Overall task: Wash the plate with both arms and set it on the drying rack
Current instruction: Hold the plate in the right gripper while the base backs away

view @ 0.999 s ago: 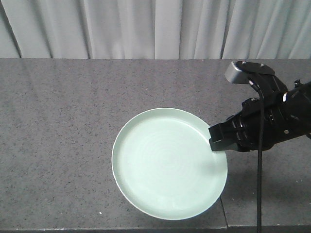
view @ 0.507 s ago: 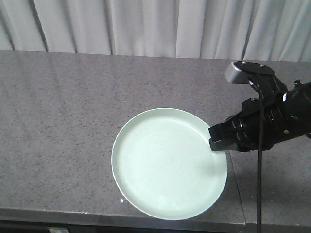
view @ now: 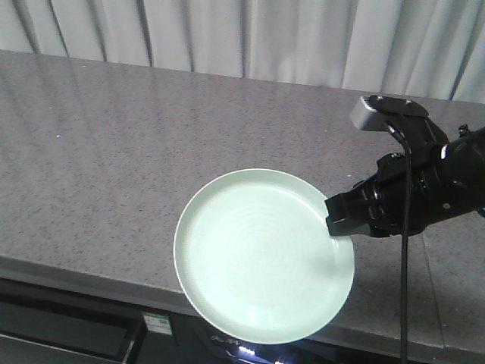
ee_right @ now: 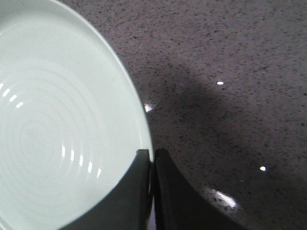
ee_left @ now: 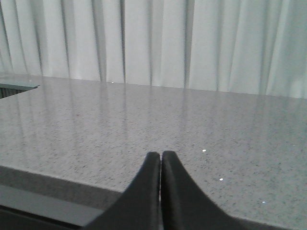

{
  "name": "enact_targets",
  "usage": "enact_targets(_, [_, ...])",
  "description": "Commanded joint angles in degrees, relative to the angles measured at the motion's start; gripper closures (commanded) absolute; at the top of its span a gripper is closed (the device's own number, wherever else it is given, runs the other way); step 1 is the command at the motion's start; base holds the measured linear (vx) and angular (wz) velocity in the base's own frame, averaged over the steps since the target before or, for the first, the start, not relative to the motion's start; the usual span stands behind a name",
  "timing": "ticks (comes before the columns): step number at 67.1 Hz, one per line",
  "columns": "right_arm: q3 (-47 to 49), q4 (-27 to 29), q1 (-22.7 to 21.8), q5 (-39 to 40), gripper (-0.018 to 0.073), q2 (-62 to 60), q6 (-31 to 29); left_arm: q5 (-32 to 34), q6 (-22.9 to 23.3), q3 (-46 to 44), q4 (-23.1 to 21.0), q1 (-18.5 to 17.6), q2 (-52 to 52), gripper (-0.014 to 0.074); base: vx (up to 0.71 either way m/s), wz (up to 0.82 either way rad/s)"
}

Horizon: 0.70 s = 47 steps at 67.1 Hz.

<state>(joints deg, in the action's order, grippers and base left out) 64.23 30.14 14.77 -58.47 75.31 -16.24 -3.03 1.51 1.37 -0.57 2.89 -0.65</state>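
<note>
— Pincer, right (view: 341, 220): closed on the plate (view: 258, 254), clamped on its rim at the side nearest the arm. The wrist view agrees, with one finger over the inner face and one outside the rim.

— And the other one?

— Left pincer (ee_left: 160, 155): fingers pressed together, nothing between them. It hangs over bare tabletop (ee_left: 144, 120), with the curtain (ee_left: 158, 43) behind.

— What has changed since a second ago?

— Plate and right pincer: same spot in the front view, grip unaltered. Tabletop: shifted. A second ago it filled the view beneath the plate and its far edge ran level. Now it lies slanted, its near edge is exposed, and dark space shows below. The lower part of the plate now hangs past that near edge.

— Your reading?

— Since the plate keeps its place while the tabletop slides, I judge the whole machine is turning or backing off and carrying the plate with it, clear of the surface. Pick-up: entered as done. Washing: outstanding. Racking: outstanding.

— Is the rack in sight?

— Rack: not in any view. For washing, only what looks like the edge of a sink is in view, at the far left of the left wrist view, so the carry probably has some way to go.

— Any hazards?

— The plate is smooth and held at one point on its rim by one arm. It could sag or slip during travel. The left pincer is free, and I expect it will be needed once washing starts.
</note>
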Motion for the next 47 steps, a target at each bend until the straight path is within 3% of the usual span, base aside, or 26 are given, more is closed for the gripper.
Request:
enact_targets(1, [1.56, 2.1, -0.16, 1.83, 0.0561, -1.78, -0.61, 4.27, 0.04, -1.64, -0.43, -0.41, -0.84, 0.0603, -0.09, 0.37])
enact_targets(47, [1.56, 2.1, -0.16, 1.83, 0.0561, -1.78, -0.56, 4.27, 0.04, -1.64, -0.43, -0.41, -0.84, 0.0603, -0.1, 0.39])
